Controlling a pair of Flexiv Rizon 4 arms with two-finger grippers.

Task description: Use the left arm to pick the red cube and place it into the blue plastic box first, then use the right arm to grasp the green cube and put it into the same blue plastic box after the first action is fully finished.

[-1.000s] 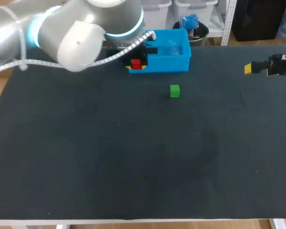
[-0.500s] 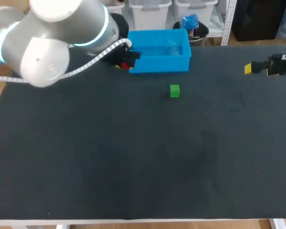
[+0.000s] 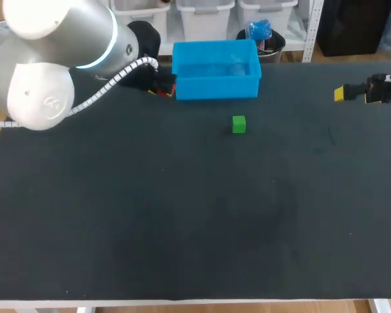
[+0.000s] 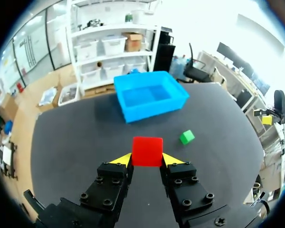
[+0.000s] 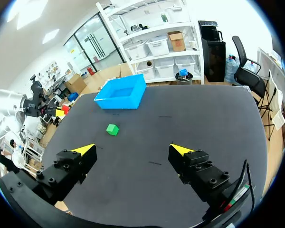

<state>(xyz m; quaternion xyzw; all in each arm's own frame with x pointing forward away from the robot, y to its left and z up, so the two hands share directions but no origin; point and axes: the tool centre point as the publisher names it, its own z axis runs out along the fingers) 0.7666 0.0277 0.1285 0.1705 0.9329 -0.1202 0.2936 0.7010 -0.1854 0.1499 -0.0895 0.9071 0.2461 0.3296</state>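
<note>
Left gripper (image 4: 147,160) clasps red cube (image 4: 147,149) — right gripper (image 5: 135,151) splayed wide

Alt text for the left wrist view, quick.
The left hand is shut on the red cube, held between its yellow tips over the black table. Ahead stands the blue plastic box, empty; the green cube lies on the table short of the box, off to one side.
</note>
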